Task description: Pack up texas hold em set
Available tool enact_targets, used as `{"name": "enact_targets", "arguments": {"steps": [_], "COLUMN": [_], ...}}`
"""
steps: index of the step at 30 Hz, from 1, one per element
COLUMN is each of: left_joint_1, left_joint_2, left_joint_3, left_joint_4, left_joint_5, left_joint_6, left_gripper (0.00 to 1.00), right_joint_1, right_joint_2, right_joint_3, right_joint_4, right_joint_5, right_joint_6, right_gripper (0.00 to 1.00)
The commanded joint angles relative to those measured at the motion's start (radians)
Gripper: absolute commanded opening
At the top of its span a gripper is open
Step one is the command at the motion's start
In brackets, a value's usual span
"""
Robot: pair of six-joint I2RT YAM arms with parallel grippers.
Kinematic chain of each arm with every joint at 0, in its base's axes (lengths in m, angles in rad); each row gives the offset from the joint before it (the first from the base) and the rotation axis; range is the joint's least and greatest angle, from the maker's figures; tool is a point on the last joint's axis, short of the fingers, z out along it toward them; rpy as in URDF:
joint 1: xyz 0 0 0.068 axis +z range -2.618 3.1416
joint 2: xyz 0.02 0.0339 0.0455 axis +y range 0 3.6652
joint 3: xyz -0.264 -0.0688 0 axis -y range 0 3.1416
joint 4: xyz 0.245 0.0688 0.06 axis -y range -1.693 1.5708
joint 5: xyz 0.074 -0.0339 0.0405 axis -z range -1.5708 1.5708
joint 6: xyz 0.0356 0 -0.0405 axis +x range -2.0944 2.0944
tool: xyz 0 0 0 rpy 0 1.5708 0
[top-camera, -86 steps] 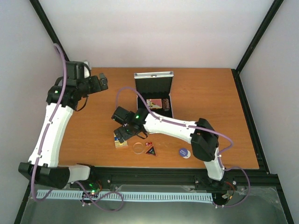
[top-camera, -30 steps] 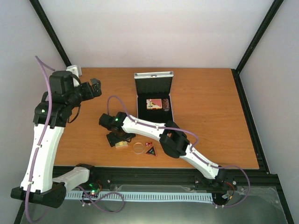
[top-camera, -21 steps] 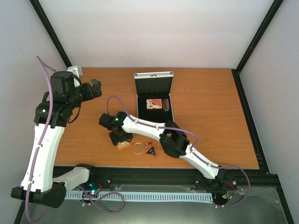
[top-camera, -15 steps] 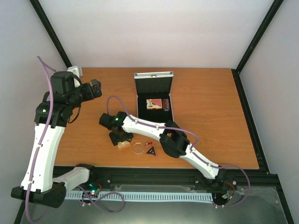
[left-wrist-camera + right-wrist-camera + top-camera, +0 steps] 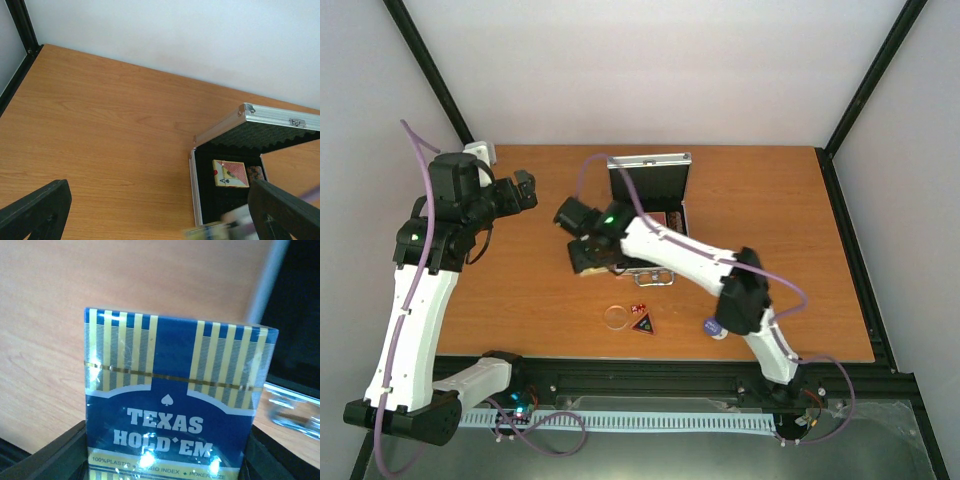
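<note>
My right gripper (image 5: 167, 460) is shut on the blue-yellow "Texas Hold'em" card deck (image 5: 172, 400) and holds it off the table, just left of the case; from above the deck (image 5: 592, 263) shows under that gripper (image 5: 588, 256). The silver case (image 5: 650, 165) lies open, with its black lining (image 5: 220, 200), the pink deck (image 5: 230, 173) and the brown chip stack (image 5: 256, 173) inside. The clear disc (image 5: 616, 317), red dice (image 5: 638, 308), black triangle (image 5: 642, 323) and blue disc (image 5: 715, 327) lie near the front edge. Over the table's left side my left gripper (image 5: 525, 188) hangs open and empty.
The case's handle (image 5: 653, 278) sticks out toward the front, under the right arm. The raised lid (image 5: 270, 125) stands at the back of the case. Black frame posts (image 5: 860, 90) border the table, and a white wall lies behind it.
The right gripper closed on the blue-yellow deck near the front, lifted it and carried it back and right to the case's left side. The left arm has risen a little and shifted sideways.
</note>
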Motion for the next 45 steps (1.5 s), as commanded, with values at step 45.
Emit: {"name": "enact_targets", "arguments": {"steps": [45], "left_joint_1": [-0.003], "left_joint_2": [0.005], "left_joint_3": [-0.121], "left_joint_4": [0.009], "left_joint_5": [0.028], "left_joint_6": [0.04], "left_gripper": [1.0], "right_joint_1": [-0.272], "right_joint_2": [-0.24], "right_joint_3": [-0.683], "right_joint_4": [0.551], "right_joint_5": [0.242], "right_joint_6": [1.147], "right_gripper": [0.03]}}
